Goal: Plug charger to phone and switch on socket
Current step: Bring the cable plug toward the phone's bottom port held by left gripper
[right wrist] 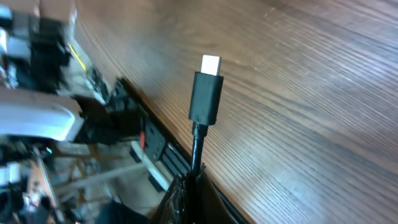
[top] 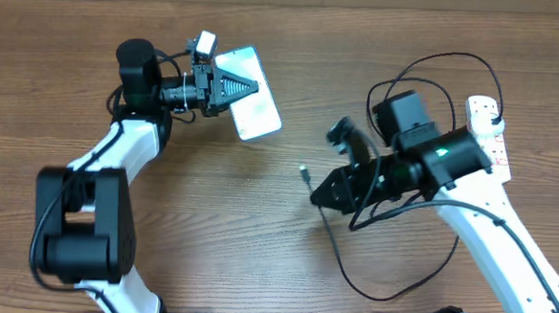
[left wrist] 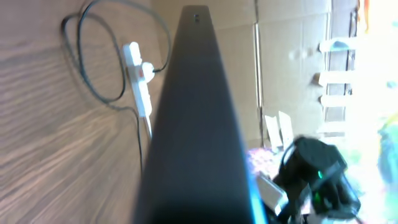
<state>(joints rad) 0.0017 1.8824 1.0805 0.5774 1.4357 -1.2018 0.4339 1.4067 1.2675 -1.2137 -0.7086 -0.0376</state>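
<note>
Currently plugging in: my right gripper (top: 321, 192) pinches the charger (right wrist: 205, 93) behind its tip mid-table, my left gripper (top: 249, 85) clamps the phone (top: 260, 117) near the far edge; next I line tip with port.

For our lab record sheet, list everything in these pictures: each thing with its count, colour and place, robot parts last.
phone: one, whitish screen with light blue edges, upper left of the table, held by the left gripper
charger: one, black, cable looping over the right side, connector tip sticking out of the right gripper
socket: one, white with red markings, far right
table: one, brown wood, under everything
left gripper: one, black, shut on the phone
right gripper: one, black, shut on the charger
</note>
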